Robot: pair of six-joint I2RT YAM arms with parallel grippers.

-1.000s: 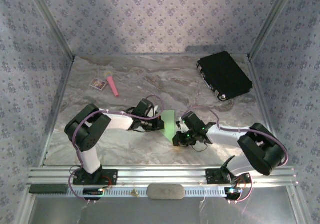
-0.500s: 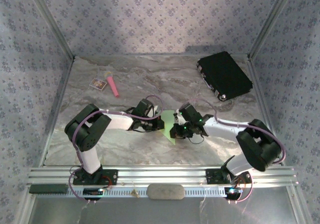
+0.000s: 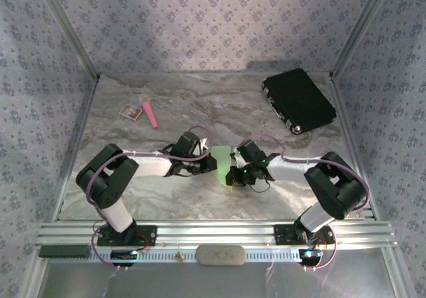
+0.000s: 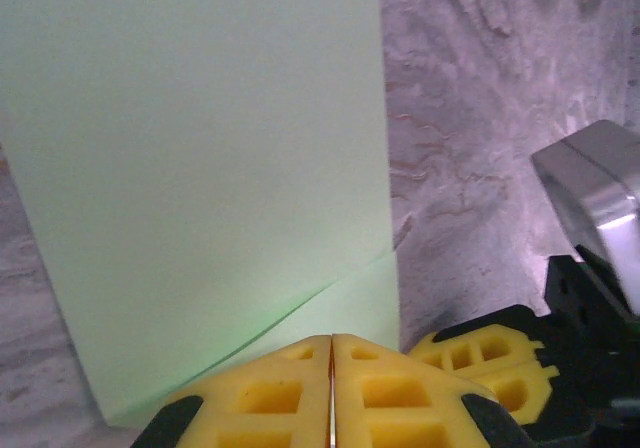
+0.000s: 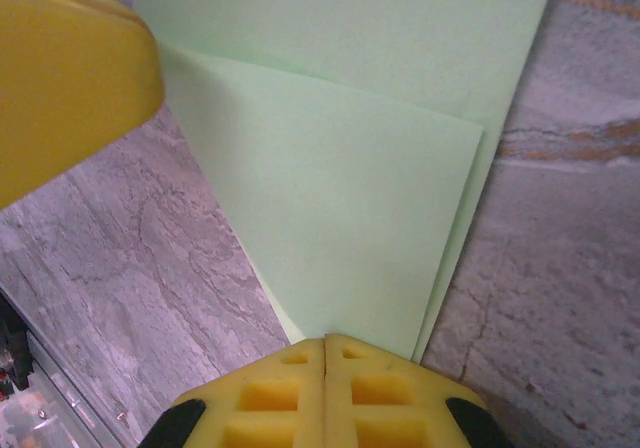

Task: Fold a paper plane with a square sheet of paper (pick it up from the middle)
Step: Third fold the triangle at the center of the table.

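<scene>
The square sheet of paper point(image 3: 221, 160), lime green and creased, lies flat on the marble table in the middle. In the right wrist view a folded triangular flap point(image 5: 350, 218) lies over the lower layer point(image 5: 400, 28). My left gripper point(image 3: 207, 165) is shut, its yellow tips point(image 4: 331, 339) just above the paper point(image 4: 200, 168) at its left edge, beside a diagonal crease. My right gripper point(image 3: 232, 174) is shut too, its tips point(image 5: 325, 340) resting on the flap's near corner. The two grippers stand close together across the sheet; nothing is gripped between either pair of fingers.
A black case point(image 3: 298, 100) lies at the back right. A pink stick point(image 3: 150, 114) and a small white card point(image 3: 130, 112) lie at the back left. Patterned walls close in three sides, and an aluminium rail point(image 3: 213, 235) runs along the near edge.
My right gripper has slid up and left along the paper, and the sheet now shows a shorter, pointed shape. The left arm's elbow has swung left while its gripper rose slightly.
</scene>
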